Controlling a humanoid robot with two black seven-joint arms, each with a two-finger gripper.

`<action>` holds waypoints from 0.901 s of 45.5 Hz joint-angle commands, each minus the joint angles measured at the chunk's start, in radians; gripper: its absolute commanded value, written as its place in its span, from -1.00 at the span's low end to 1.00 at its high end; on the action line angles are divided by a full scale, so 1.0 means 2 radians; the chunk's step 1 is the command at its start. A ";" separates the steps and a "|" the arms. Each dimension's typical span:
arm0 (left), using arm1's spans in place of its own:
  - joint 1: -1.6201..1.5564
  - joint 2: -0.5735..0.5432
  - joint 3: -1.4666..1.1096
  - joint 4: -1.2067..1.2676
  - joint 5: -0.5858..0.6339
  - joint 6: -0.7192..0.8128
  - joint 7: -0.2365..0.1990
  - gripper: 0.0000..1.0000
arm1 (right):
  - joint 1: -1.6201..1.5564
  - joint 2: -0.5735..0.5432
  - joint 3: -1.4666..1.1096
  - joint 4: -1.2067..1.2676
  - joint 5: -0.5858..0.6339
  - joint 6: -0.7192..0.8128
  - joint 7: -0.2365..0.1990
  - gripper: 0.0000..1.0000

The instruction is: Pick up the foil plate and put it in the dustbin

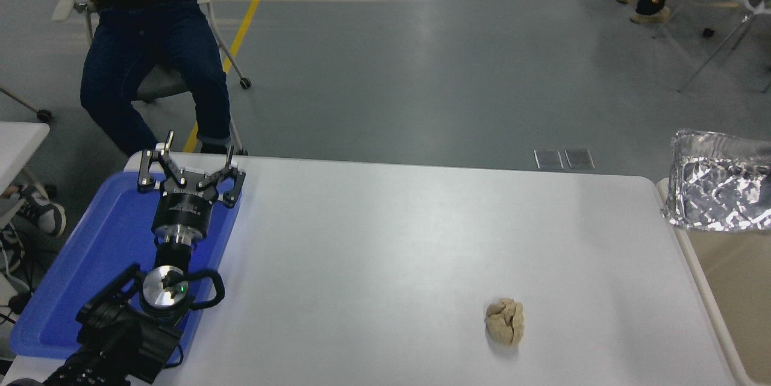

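Foil plate (720,190), one, hangs at the right edge above the single dustbin (732,289); no right gripper shows. Nearer, one beige lump (505,321); left gripper (191,170), jaws spread, over one blue tray (72,289).

white table (385,235), blue tray (90,253) at left edge, beige lump (505,321) near front

Black arm (114,338), silver wrist disc, black end effector (190,172)
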 commanded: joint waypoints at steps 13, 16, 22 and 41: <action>0.000 0.001 0.000 0.000 0.000 0.000 0.000 1.00 | -0.347 -0.030 0.228 -0.287 0.024 0.012 0.026 -1.00; 0.000 0.001 0.000 0.000 0.000 0.000 0.000 1.00 | -0.395 -0.028 0.256 -0.321 0.047 0.011 0.023 -1.00; 0.000 0.001 0.000 0.000 0.000 0.000 0.000 1.00 | -0.469 -0.018 0.290 -0.375 0.090 0.009 0.021 -1.00; 0.000 0.001 0.000 0.000 0.000 0.000 0.000 1.00 | -0.551 0.021 0.373 -0.407 0.200 -0.069 -0.077 -1.00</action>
